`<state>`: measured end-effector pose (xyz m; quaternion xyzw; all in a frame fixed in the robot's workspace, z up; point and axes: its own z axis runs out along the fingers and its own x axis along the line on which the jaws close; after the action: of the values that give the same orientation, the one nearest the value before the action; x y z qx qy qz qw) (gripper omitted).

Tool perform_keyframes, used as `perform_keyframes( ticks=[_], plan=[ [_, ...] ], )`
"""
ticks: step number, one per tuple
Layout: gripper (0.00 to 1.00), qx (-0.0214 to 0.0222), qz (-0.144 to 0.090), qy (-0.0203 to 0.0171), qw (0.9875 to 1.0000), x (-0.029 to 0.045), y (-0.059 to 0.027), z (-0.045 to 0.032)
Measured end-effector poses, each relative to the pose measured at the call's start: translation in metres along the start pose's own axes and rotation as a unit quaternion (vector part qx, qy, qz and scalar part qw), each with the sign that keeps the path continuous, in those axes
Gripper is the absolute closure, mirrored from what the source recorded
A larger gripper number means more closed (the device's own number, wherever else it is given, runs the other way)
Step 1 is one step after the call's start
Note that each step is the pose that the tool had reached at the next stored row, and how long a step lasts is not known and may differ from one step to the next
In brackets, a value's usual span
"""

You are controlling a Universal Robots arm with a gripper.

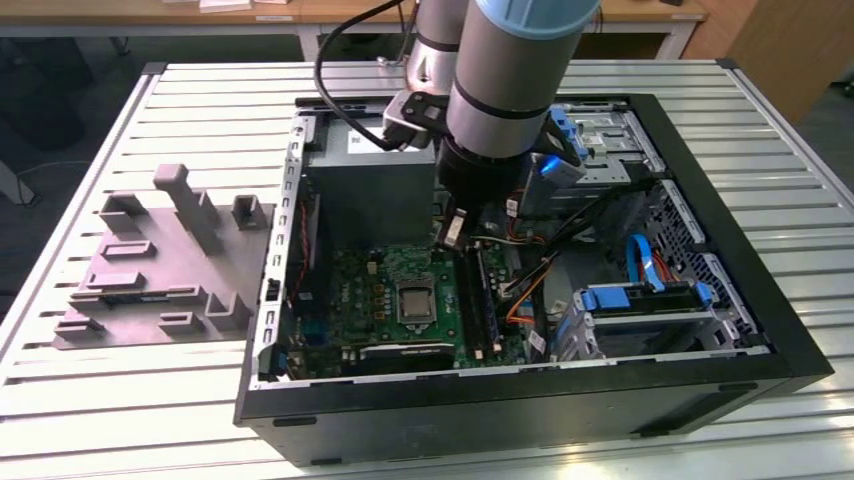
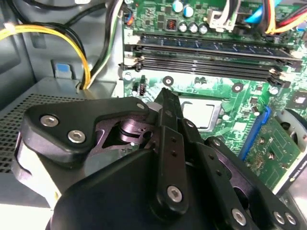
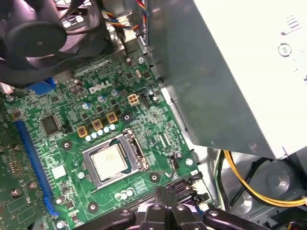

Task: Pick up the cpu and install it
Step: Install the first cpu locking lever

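Note:
The cpu [image 3: 109, 160] is a silvery square lying flat inside the metal frame of the socket on the green motherboard [image 3: 62, 124]. In the exterior view the cpu [image 1: 415, 300] sits at the middle of the board in the open computer case [image 1: 534, 400]. My gripper [image 1: 454, 238] hangs over the board, just beyond the socket and a little above it. In the second wrist view the black fingers [image 2: 168, 139] partly cover the cpu [image 2: 201, 111]. The gripper [image 3: 168, 194] looks shut, with nothing held between its tips.
A grey power supply box [image 3: 230, 72] stands close beside the socket, with yellow cables [image 3: 244, 184] under it. A black fan [image 3: 33, 33] hangs over one corner of the board. Memory slots [image 2: 206, 52] run past the socket. A grey fixture [image 1: 160, 260] lies outside the case.

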<state>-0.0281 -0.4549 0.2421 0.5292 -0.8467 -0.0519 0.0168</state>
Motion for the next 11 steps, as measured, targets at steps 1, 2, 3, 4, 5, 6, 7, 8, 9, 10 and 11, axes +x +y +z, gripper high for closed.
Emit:
perform_keyframes(
  ticks=[1, 2, 3, 4, 5, 6, 7, 8, 9, 10, 11],
  plan=[
    [0.89, 0.0000, 0.000, 0.0000, 1.0000, -0.0019, 0.0004, 0.0001],
    [0.89, 0.0000, 0.000, -0.0001, 1.0000, -0.0035, 0.0007, 0.0002],
    [0.89, 0.0000, 0.000, 0.0000, 1.0000, -0.0043, 0.0006, 0.0002],
    [0.89, 0.0000, 0.000, -0.0001, 1.0000, -0.0047, 0.0005, 0.0003],
    [0.89, 0.0000, 0.000, 0.0000, 1.0000, -0.0053, 0.0006, 0.0003],
    [0.89, 0.0000, 0.000, 0.0000, 1.0000, -0.0060, 0.0009, 0.0004],
    [0.89, 0.0000, 0.000, 0.0000, 1.0000, -0.0070, 0.0014, 0.0006],
    [0.89, 0.0000, 0.000, 0.0000, 1.0000, -0.0080, 0.0019, 0.0009],
    [0.89, -0.0001, 0.000, -0.0002, 1.0000, -0.0089, 0.0023, 0.0012],
    [0.89, -0.0002, 0.000, -0.0004, 1.0000, -0.0097, 0.0026, 0.0016],
    [0.89, -0.0002, 0.000, -0.0005, 1.0000, -0.0108, 0.0031, 0.0021]
  ],
)
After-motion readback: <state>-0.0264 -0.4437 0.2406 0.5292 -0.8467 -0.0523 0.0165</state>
